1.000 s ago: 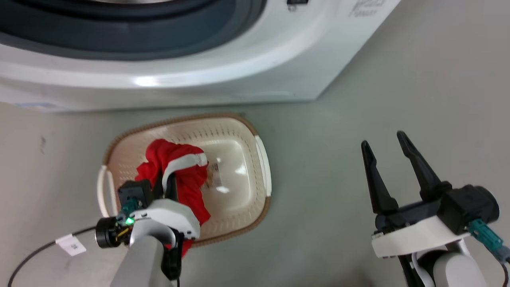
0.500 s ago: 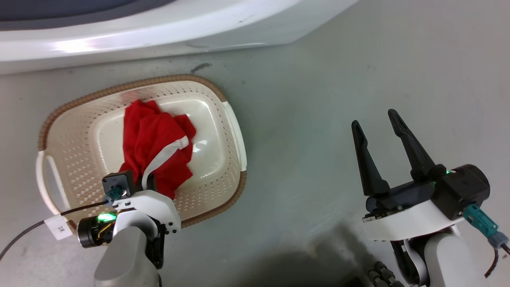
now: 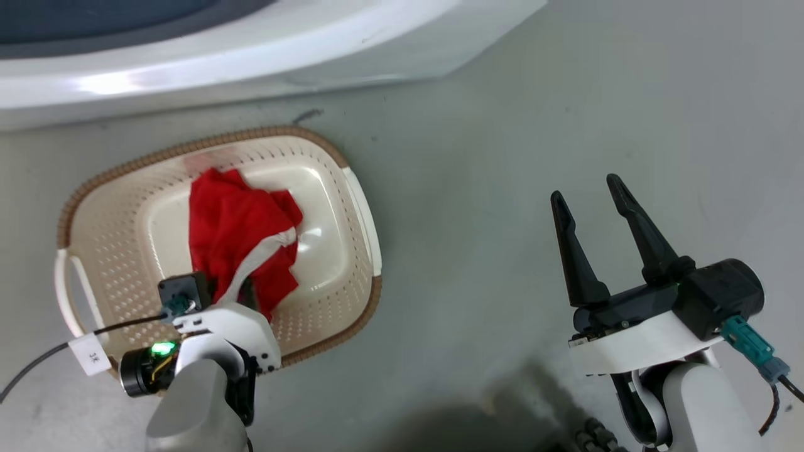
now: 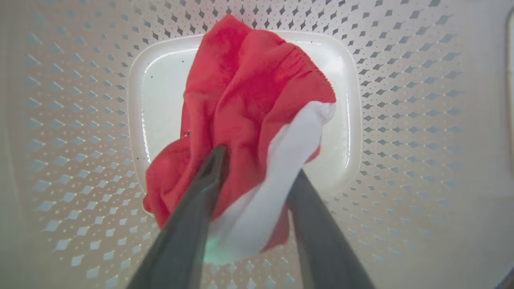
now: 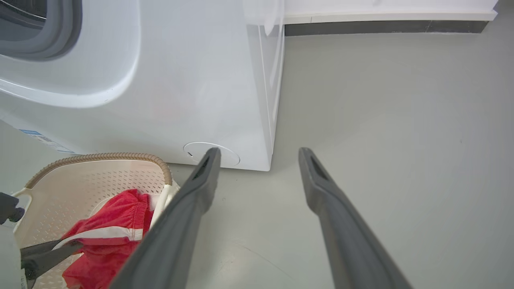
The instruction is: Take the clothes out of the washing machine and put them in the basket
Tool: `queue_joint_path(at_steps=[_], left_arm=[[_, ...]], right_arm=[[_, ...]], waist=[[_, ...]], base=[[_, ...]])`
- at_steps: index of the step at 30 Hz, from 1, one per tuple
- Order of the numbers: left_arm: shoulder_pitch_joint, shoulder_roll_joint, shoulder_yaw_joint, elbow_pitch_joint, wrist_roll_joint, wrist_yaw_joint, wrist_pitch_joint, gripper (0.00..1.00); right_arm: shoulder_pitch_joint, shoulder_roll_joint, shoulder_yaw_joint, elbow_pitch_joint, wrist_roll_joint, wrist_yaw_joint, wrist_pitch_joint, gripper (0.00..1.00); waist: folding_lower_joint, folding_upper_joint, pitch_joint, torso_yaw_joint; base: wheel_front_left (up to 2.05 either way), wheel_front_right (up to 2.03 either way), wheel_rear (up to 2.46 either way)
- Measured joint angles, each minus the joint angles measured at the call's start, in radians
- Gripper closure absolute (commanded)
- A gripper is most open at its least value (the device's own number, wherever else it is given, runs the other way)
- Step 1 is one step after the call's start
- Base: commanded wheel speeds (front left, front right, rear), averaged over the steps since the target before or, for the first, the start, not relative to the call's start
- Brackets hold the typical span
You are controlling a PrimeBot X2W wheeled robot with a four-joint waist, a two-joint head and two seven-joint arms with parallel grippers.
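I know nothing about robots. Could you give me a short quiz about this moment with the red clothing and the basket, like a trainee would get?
1. True or false: the red garment is inside the basket.
2. What is the right end effector holding? A: a sock. B: nothing, its fingers are spread apart. C: the basket's handle.
3. Fill in: the basket stands on the floor in front of the white ______.

Key: 1 true; 2 B; 3 washing machine.

The basket [image 3: 107, 263] sits on the floor [image 3: 502, 125] just before the washing machine [image 3: 251, 56]. A garment [image 3: 232, 226] lies in it, between the left gripper's [image 4: 259, 160] parted jaws. The right gripper [image 3: 584, 187] hangs well to the basket's right.
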Motion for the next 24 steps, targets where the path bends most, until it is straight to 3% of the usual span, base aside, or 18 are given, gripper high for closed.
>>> queue_joint_path(at_steps=[13, 24], left_arm=[[0.225, -0.034, -0.002, -0.144, 0.005, 0.007, 0.000, 0.00], [0.413, -0.036, -0.132, -0.347, -0.058, 0.061, 0.000, 0.00]], right_arm=[[0.113, 0.001, -0.059, 0.018, -0.026, 0.000, 0.027, 0.00], [0.230, 0.000, -0.114, -0.044, -0.034, 0.000, 0.080, 0.00]], waist=[[-0.0002, 0.0000, -0.299, 0.043], [-0.0005, 0.0000, -0.508, 0.109]], base=[[0.00, 0.00, 0.00], [0.00, 0.00, 0.00]])
